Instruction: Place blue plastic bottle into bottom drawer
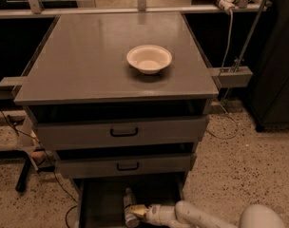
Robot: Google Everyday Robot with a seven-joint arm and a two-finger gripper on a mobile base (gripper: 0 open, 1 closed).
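Note:
The blue plastic bottle is in the open bottom drawer, pulled out at the foot of the grey cabinet. Its cap points toward the cabinet and its length runs front to back. My gripper reaches in from the lower right on a white arm. Its yellowish tip is against the right side of the bottle's middle, which it partly covers. The bottle's lower end is cut off by the frame edge.
A white bowl sits on the cabinet top. The two upper drawers with black handles stand slightly out above the bottom drawer. Cables and a black stand leg lie on the speckled floor at left.

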